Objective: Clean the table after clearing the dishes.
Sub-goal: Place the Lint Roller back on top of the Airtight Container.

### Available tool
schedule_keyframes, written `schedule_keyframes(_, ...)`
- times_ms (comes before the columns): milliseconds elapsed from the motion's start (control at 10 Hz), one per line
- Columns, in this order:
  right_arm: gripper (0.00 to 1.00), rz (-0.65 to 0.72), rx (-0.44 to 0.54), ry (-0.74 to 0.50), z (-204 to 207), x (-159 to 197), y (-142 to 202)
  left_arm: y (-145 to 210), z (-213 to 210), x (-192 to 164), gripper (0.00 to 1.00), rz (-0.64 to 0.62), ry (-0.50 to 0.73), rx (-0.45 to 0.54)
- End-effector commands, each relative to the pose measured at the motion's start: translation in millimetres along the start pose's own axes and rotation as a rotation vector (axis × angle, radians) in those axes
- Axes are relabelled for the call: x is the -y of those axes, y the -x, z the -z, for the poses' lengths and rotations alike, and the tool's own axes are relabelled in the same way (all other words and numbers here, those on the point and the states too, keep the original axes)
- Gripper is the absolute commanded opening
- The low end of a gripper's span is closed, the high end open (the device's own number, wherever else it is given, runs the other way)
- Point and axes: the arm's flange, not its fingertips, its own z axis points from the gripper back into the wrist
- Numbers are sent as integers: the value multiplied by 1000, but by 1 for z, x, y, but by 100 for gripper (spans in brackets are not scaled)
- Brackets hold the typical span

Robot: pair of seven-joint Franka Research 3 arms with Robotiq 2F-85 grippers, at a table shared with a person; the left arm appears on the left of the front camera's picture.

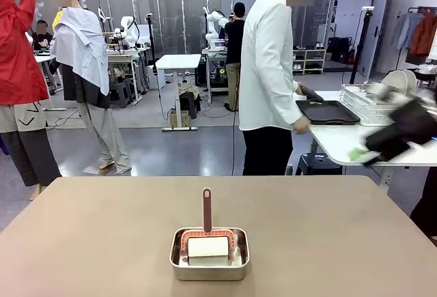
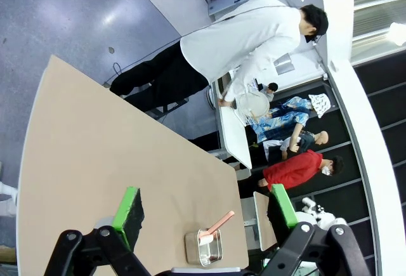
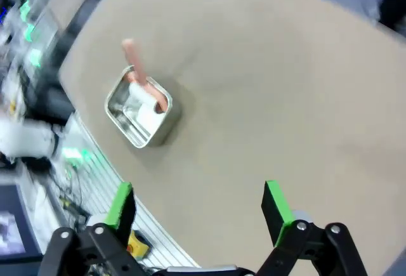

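The tabletop [image 1: 328, 229] was bare of dishes; a steel pan [image 1: 209, 253] w/ a white sponge brush [image 1: 207, 246] sat near the robot's edge, centre, its pink handle pointing straight away toward the far side. Right hand [image 3: 200, 209] hung above, fingers spread & empty, pan off to one side. Left hand [image 2: 206, 216], also spread, looked farther off, so the right was better placed to go.

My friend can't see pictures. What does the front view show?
A small steel pan holding a pink-handled brush sits on a beige table. Beyond it, a person in a white shirt stands at a white table with a dark tray.
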Motion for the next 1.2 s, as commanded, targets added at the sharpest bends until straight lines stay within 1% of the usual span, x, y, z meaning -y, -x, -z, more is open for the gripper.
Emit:
schedule_keyframes(0, 100, 662, 642, 72, -50, 46, 78, -3, -4, 3, 100, 3, 10, -3)
schedule_keyframes(100, 100, 748, 756, 35, -63, 65, 120, -3, -4, 3, 100, 3, 10, -3)
schedule_keyframes(200, 100, 853, 829, 6, -65, 80, 157, -3, -4, 3, 100, 3, 10, -3)
schedule_keyframes(300, 100, 951, 965, -71, -63, 91, 195, -3, -4, 3, 100, 3, 10, -3)
schedule_keyframes(400, 100, 1063, 1142, -131, -57, 100, 232, -3, -4, 3, 100, 3, 10, -3)
schedule_keyframes(500, 100, 1182, 1292, -174, -42, 108, 266, -3, -4, 3, 100, 3, 10, -3)
schedule_keyframes(600, 100, 1209, 1287, -191, -23, 117, 278, -3, -4, 3, 100, 3, 10, -3)
schedule_keyframes(700, 100, 829, 596, -35, -110, 148, 226, -3, -4, 3, 100, 3, 10, -3)
schedule_keyframes(1100, 100, 829, 596, -35, -110, 148, 226, -3, -4, 3, 100, 3, 10, -3)
